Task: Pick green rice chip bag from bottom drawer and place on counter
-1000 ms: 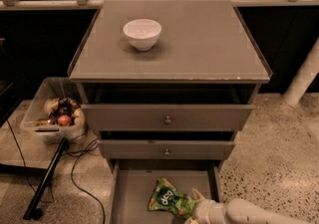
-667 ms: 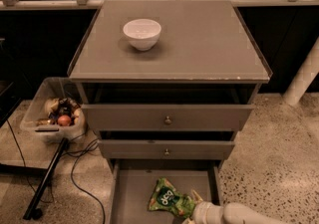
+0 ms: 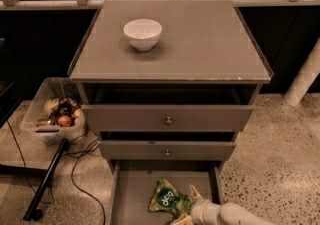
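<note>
- Pulled out under two shut upper drawers [image 3: 168,119], just as a second ago: bottom drawer [image 3: 127,196].
- Flat on that drawer's floor, logo face up, right of the middle and nearer the right wall than the left: green rice chip bag [image 3: 165,200].
- Same spot and same tilt for the bag as in both earlier moments, not lifted.
- Low in the drawer at the bag's right end, touching or overlapping it: hand [image 3: 186,205], carried by a pale arm [image 3: 235,216] entering from the bottom right corner of the view.
- Not gripping the bag, merely against or beside it.
- Against a second ago: arm a little lower toward the bottom edge of the view, less of its length showing, and barely any shift along the bag's right end.
- Up top, the surface [image 3: 210,44] with a white bowl [image 3: 142,33] upright between the middle and the back left corner, well apart from the front edge, unmoved.
- On the floor left of the cabinet: clear bin [image 3: 50,116] of mixed small things, with a black cable [image 3: 75,179] trailing beside.
- Right of the cabinet: white post [image 3: 304,76].
</note>
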